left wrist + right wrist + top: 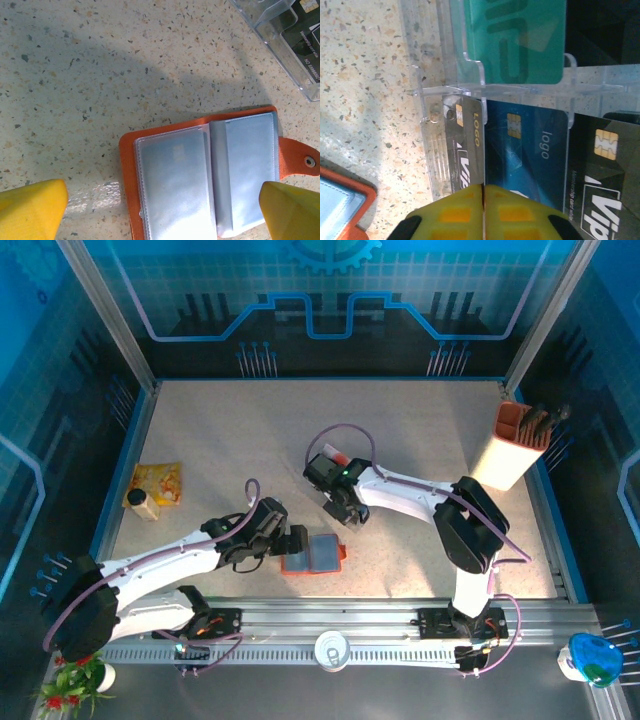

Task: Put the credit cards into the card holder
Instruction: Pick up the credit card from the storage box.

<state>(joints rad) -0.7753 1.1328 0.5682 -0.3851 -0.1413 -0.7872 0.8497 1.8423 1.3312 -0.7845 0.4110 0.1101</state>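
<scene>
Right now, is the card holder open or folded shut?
Open. The card holder lies spread flat on the table, its grey-blue pockets facing up, snap tab unfastened.

The small orange-red folding card holder [175,190] lies open and flat on the speckled bench [75,75], its grey-blue clear pockets facing up and its snap tab out to one side. Near it, not touching, sit the thin rectangular credit cards in a clear plastic stand: a teal card [520,40], a blue chip card [530,145] and a black VIP card [605,175]. A black gold-lettered card [467,145] stands tilted on edge, pinched in the right gripper [483,200].
</scene>
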